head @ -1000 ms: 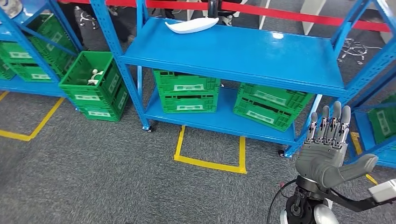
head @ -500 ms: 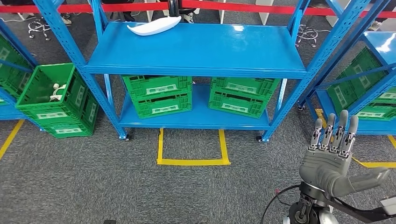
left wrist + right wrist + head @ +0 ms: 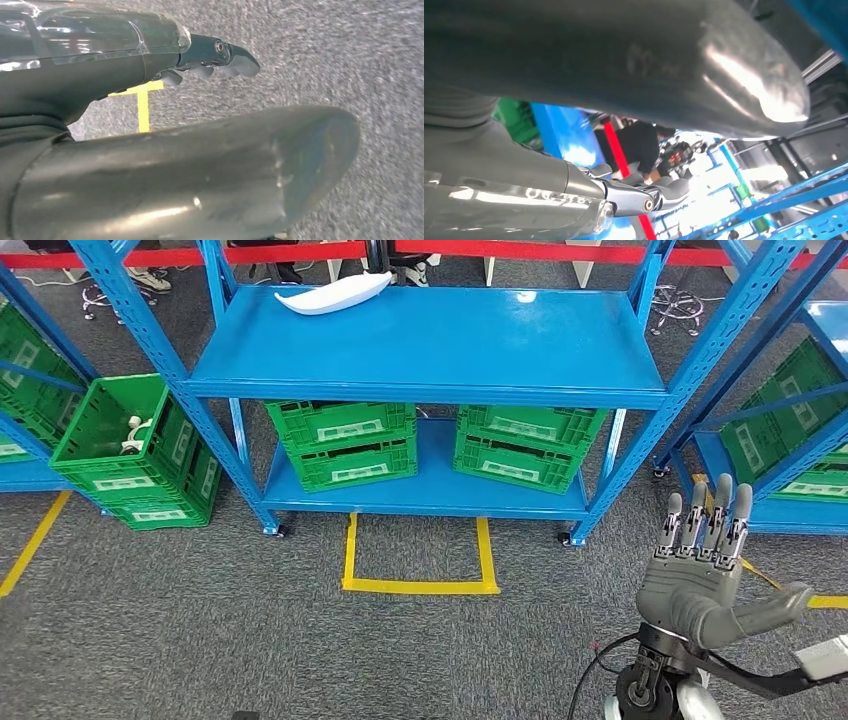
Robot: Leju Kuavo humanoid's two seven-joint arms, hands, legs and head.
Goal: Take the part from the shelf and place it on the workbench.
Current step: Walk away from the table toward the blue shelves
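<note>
- Green bin at the left edge of the head view stands on the carpet beside the blue shelf; small pale items lie inside it.
- White part, long and curved, lies at the upper left of the frame on the top deck's back left corner, well apart from both hands.
- Four green crates sit on the lower deck in two stacks: left stack, right stack.
- Yellow tape marks a square on the grey carpet in front of the shelf, centre of frame.
- Right hand is raised at the lower right, fingers straight and apart, thumb out sideways, holding nothing.
- Left hand hangs above the carpet in its wrist view; fingers extended, thumb apart from them, empty.
</note>
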